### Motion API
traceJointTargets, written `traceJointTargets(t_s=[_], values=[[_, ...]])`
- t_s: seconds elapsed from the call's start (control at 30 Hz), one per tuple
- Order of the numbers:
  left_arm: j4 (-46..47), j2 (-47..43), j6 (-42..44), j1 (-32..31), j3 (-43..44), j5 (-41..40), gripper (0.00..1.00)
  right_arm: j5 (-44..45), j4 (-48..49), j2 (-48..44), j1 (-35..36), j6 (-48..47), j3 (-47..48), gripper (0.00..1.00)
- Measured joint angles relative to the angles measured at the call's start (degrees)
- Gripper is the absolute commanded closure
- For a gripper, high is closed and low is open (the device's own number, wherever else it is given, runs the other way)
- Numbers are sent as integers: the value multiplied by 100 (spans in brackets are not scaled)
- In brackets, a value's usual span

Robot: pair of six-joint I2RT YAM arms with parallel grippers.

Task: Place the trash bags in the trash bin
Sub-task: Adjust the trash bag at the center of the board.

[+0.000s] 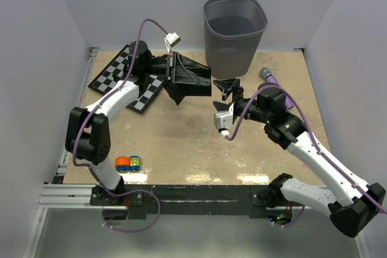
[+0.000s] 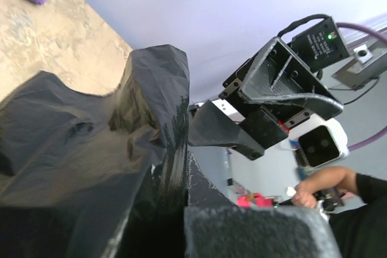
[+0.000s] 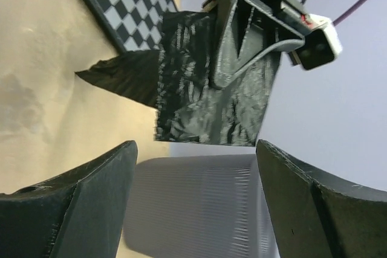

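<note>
While the left claw point(image 1: 173, 72) clamps the bag point(image 1: 193, 80) aloft beside the bin point(image 1: 233, 49), seemingly for the other claw to grasp, the right claw point(image 1: 225, 87) gapes empty.

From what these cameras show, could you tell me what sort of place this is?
Probably a lab robot test cell: a tabletop boxed in by plain white panels, two arms bolted at its near edge, props like a chessboard and trash bin.

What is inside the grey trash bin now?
Nothing shows inside the trash bin: only its mesh walls and dim bottom. Its near wall covers part of the floor. The trash bag is outside it.
</note>
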Motion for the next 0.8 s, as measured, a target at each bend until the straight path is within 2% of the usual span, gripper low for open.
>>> traceJointTargets(t_s=[0.27,0.5,0.57,0.63,0.73,0.8], values=[[-50,-2,-546,2,0,2,100,205,597,444,168,-970,-17,20],[-50,-2,-713,4,0,4,100,315,640,835,291,-1504,-17,30],[-48,-2,-734,7,0,4,100,339,645,868,304,-1606,-17,40],[-48,-2,-748,7,0,4,100,356,695,868,317,-1652,-22,56],[-48,-2,-748,11,0,7,100,487,977,850,402,-1707,-101,87],[-52,-2,-745,15,0,4,98,608,1130,844,487,-1727,-153,100]])
